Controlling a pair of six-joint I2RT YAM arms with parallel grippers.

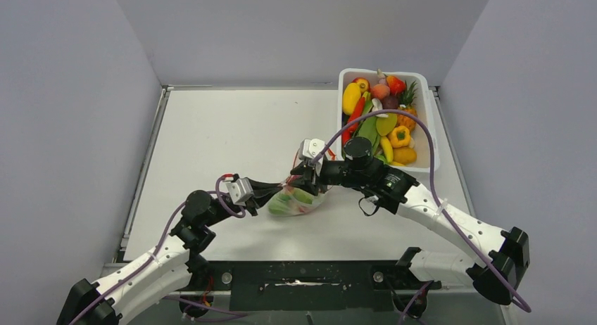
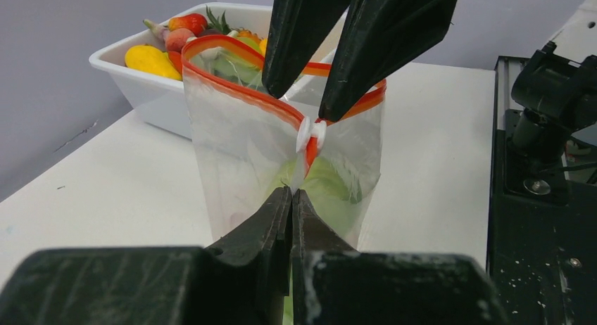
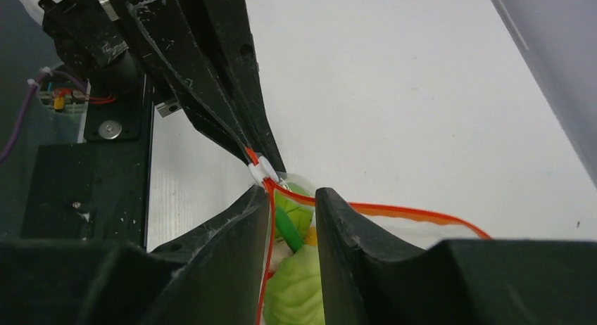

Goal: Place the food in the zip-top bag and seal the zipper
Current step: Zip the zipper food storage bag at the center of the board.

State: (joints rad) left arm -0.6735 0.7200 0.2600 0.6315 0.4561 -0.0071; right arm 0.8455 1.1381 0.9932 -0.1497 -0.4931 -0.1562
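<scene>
The zip-top bag stands mid-table in front of both arms, with green food inside it. Its zipper, a red-orange strip, gapes in an open loop at the top, and a white slider sits at the near end. My left gripper is shut on the bag's edge just below that slider. My right gripper comes in from above with its jaws apart, astride the zipper next to the slider. One side of the strip runs between its fingers.
A white tub at the back right holds more toy fruits and vegetables in yellow, red, orange and green. The black mounting base runs along the near edge. Grey walls close in three sides of the table.
</scene>
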